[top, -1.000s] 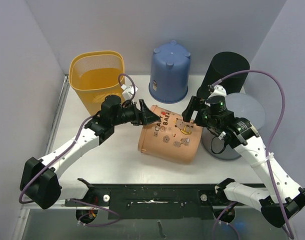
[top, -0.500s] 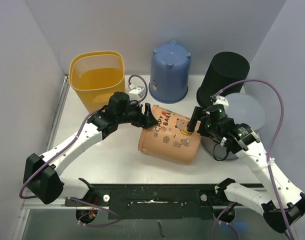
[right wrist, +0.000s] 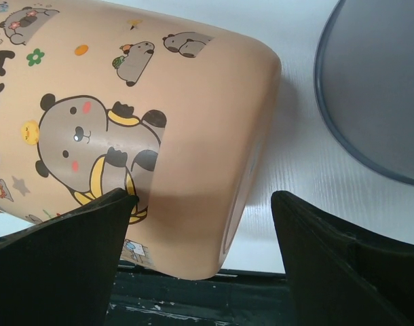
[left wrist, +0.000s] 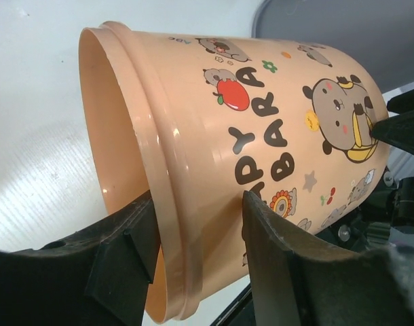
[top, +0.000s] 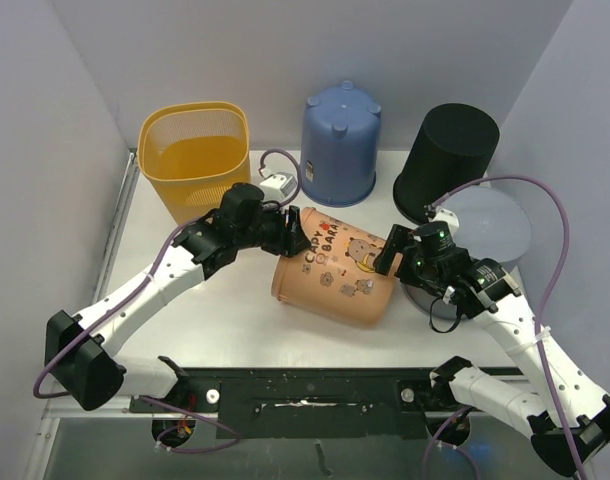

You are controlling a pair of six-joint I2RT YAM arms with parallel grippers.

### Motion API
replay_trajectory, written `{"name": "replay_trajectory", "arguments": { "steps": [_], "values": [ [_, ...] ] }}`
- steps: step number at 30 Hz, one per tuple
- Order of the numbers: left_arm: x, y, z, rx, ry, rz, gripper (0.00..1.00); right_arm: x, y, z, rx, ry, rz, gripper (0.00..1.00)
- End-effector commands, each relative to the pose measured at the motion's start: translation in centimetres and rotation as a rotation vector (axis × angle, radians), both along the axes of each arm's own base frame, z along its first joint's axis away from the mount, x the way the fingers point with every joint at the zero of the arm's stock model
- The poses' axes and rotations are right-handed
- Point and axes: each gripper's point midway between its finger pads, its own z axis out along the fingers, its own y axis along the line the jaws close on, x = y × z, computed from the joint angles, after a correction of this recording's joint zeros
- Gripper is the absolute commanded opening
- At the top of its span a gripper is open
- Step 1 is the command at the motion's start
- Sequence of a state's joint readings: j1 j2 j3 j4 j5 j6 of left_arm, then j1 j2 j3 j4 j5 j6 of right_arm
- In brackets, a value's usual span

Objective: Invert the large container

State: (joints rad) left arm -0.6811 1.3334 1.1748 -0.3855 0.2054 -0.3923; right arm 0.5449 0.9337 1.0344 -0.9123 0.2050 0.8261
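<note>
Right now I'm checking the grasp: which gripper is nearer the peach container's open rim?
Left. The left gripper straddles the rim of the peach container; the right gripper sits at its base.

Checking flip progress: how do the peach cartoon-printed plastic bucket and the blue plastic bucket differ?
The peach cartoon-printed plastic bucket lies on its side, rim in the left gripper; the blue plastic bucket stands upside down, untouched. Peach carries pictures; blue is plain. Both taper.

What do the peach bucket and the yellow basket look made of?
The peach bucket is likely moulded plastic: smooth and semi-gloss, with soft highlights, a stepped rim and printed cartoons. The yellow basket is probably plastic too, with fine perforated mesh walls; its finish is hard to judge.
</note>
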Motion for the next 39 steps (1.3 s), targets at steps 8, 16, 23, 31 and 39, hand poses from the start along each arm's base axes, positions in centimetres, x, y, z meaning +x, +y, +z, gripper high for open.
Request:
{"name": "replay_trajectory", "arguments": {
  "steps": [8, 16, 23, 31, 39],
  "values": [
    [0.9, 1.1, 1.9, 0.128, -0.094, 0.008, 0.55, 0.1, 0.7, 0.4, 0.053, -0.018, -0.010, 0.87],
    [0.4, 0.9, 4.1, 0.157, -0.186, 0.031, 0.64, 0.1, 0.5, -0.3, 0.042, -0.007, -0.022, 0.87],
    [0.7, 1.5, 3.9, 0.205, -0.201, 0.072, 0.58, 0.3, 0.3, -0.4, 0.022, -0.001, -0.031, 0.87],
    [0.8, 2.0, 2.0, 0.245, -0.161, 0.099, 0.36, 0.3, 0.6, -0.6, 0.042, 0.004, -0.036, 0.88],
    [0.8, 2.6, 1.1, 0.264, -0.152, 0.124, 0.13, -0.1, 2.4, -1.2, 0.151, 0.014, -0.003, 0.89]
  ]
}}
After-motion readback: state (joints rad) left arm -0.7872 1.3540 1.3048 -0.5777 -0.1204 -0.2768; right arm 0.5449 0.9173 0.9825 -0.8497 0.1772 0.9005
